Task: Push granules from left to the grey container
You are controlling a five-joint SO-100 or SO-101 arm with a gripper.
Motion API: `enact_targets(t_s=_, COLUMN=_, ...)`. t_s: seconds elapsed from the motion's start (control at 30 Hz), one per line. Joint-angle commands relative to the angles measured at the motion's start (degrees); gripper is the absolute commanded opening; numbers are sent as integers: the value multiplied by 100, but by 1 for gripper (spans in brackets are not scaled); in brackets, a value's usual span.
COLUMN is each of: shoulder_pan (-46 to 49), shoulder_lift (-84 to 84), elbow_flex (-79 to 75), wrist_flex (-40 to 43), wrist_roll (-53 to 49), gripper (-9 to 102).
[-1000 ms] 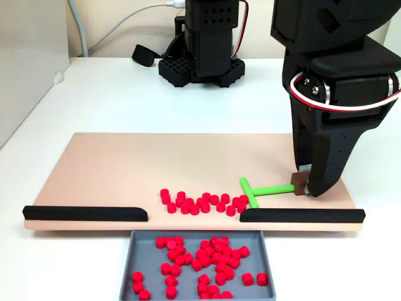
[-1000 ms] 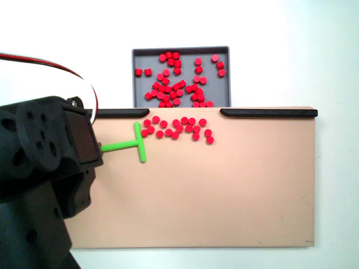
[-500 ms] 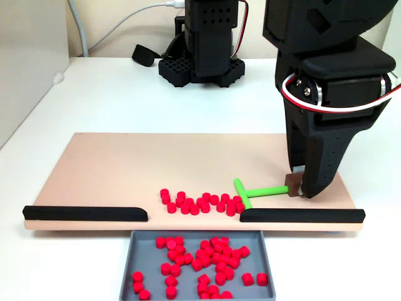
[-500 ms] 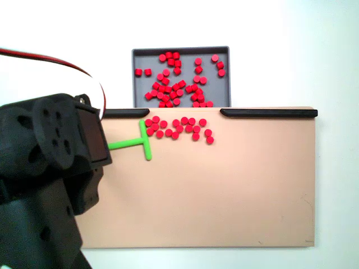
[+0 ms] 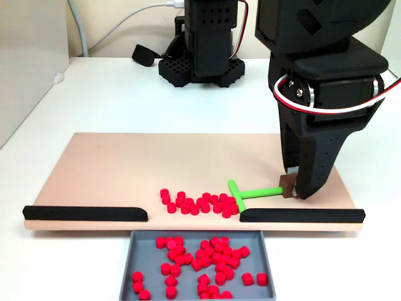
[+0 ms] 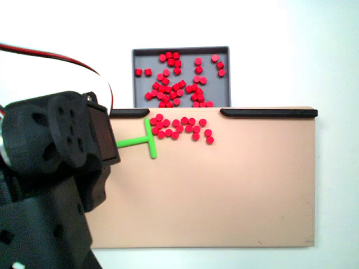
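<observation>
On the tan board (image 5: 113,164), the gripper (image 5: 294,190) holds the green T-shaped pusher (image 5: 241,194) by its stem against the remaining granules (image 5: 200,204), near the gap; most already fill the grey container (image 5: 134,258).

In a fixed view the gripper (image 5: 296,188) is travelling left across the frame, carrying the green pusher stick (image 5: 250,192) with it. The stick's crossbar is now pressing into the right end of the granules (image 5: 199,203), bunching them.
</observation>
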State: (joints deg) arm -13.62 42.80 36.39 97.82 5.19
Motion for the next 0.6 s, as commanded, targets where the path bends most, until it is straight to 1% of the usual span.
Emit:
enact_targets(t_s=0.0, shoulder_pan=79, shoulder_lift=9, elbow_flex=-149, wrist_flex=0, wrist_roll=-44, gripper=0)
enact_targets(t_s=0.57, shoulder_pan=167, shoulder_lift=0, elbow_flex=-149, wrist_flex=0, wrist_roll=-369, gripper=0)
